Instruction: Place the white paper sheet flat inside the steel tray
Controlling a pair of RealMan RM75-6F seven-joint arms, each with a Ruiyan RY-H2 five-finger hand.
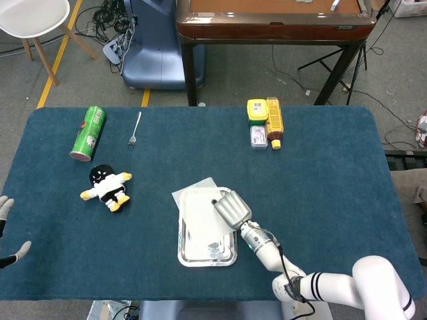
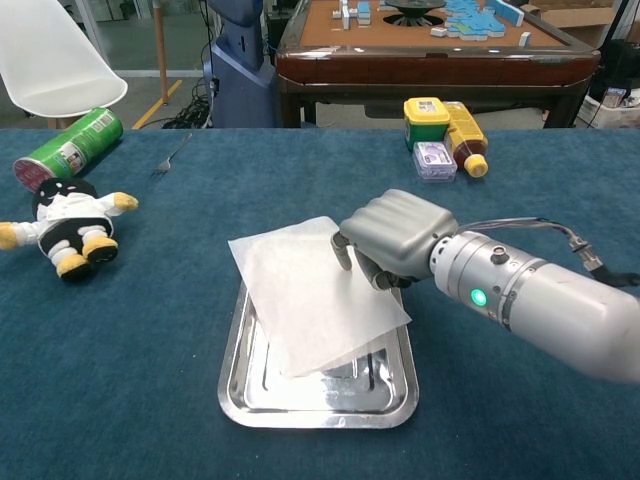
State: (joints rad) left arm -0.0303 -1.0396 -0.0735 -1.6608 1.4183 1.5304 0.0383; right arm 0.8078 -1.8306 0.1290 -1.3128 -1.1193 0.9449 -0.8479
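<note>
Paper [image 2: 310, 290] sits skewed, corner overhanging tray [image 2: 235, 375]. Right hand [image 2: 395, 235], fingers curled down onto its edge, should nudge it square, then press flat. Left hand [image 1: 5, 230] idle, fingers spread.

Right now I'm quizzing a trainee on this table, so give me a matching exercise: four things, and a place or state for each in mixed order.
Things:
1. paper sheet
2. fork
3. green can
4. right hand

Places or states:
A. lying on its side near the doll
B. fingers on the sheet
C. askew over the steel tray, corner overhanging
D. right of the can

Pairs: 1-C, 2-D, 3-A, 4-B
</note>
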